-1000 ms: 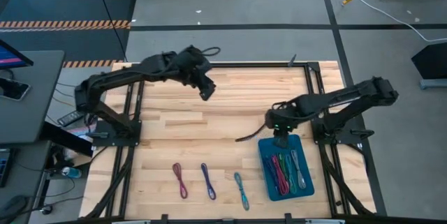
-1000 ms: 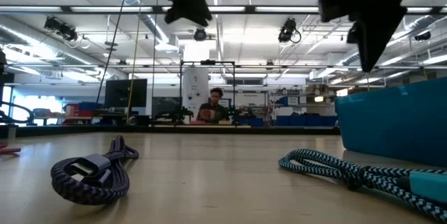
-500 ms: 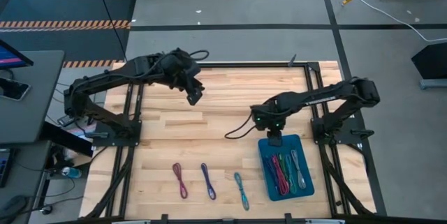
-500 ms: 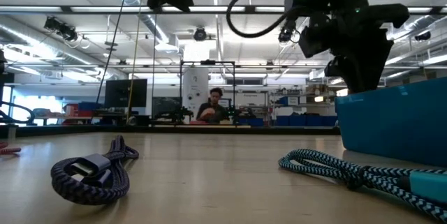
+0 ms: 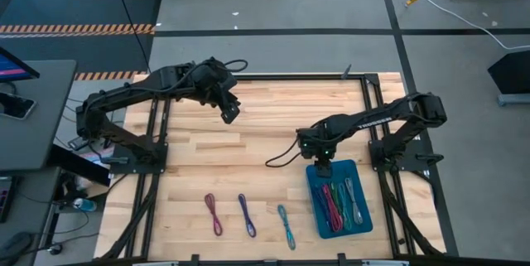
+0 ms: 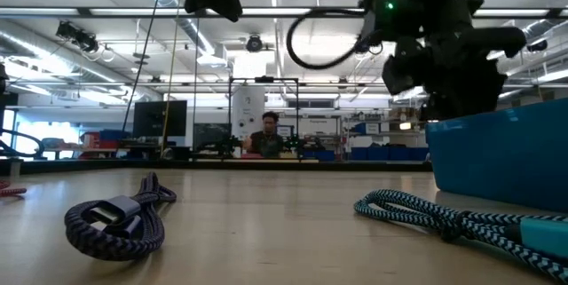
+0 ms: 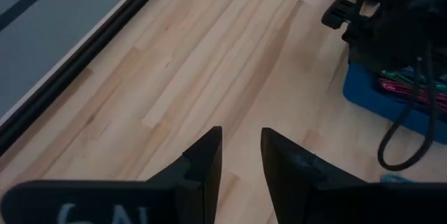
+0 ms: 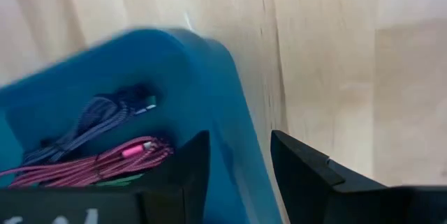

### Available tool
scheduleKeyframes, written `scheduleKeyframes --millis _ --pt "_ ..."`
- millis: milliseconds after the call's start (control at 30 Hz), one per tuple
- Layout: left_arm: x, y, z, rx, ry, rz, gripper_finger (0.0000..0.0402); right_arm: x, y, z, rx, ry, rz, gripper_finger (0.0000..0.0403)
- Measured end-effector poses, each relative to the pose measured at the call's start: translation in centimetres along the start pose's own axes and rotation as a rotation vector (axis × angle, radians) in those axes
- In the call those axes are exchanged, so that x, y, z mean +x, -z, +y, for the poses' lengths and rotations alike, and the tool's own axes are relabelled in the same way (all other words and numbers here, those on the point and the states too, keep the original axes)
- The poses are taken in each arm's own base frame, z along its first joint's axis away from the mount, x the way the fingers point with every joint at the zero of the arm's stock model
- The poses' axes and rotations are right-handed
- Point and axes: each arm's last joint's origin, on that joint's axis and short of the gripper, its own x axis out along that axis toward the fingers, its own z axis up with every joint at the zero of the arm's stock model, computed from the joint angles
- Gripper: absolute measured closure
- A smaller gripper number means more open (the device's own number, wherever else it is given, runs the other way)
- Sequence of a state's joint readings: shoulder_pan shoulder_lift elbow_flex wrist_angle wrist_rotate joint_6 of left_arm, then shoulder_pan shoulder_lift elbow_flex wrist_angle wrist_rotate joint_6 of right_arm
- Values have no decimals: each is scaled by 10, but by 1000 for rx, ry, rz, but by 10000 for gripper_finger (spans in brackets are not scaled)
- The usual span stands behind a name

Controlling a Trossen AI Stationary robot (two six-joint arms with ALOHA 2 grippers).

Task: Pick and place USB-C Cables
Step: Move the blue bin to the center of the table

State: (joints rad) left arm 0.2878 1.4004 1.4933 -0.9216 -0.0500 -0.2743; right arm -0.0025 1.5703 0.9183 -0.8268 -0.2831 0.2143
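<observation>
Teal, blue and purple USB-C Cables lie loose in a row on the wooden table, lower centre of the high view: purple cable, blue cable, teal cable. More bundles, pink, green and grey, sit inside the blue bin at lower right. Right gripper hovers over the bin's far rim, fingers parted, nothing between them. Left gripper hangs above bare wood at upper centre, fingers slightly apart, empty. A person sits far behind in the low view.
</observation>
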Motion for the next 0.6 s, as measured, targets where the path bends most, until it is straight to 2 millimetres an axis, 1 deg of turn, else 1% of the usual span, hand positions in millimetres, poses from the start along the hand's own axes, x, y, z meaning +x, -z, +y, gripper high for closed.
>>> scheduleKeyframes --millis 133,200,267,400,433,600 --pt "0 0 0 0 0 0 294 13 7 -5 50 2 4 250" --pt "0 0 0 0 1 -1 294 16 9 -7 76 2 3 266" --pt "0 0 0 -1 0 -2 294 16 10 -7 91 2 5 294" --pt "0 0 0 -1 0 -4 294 16 8 -8 91 8 -11 376" --pt "0 0 0 -1 0 -4 294 16 8 -8 90 8 -14 387" --pt "0 0 0 -1 1 -3 294 14 3 -13 131 29 -62 395"
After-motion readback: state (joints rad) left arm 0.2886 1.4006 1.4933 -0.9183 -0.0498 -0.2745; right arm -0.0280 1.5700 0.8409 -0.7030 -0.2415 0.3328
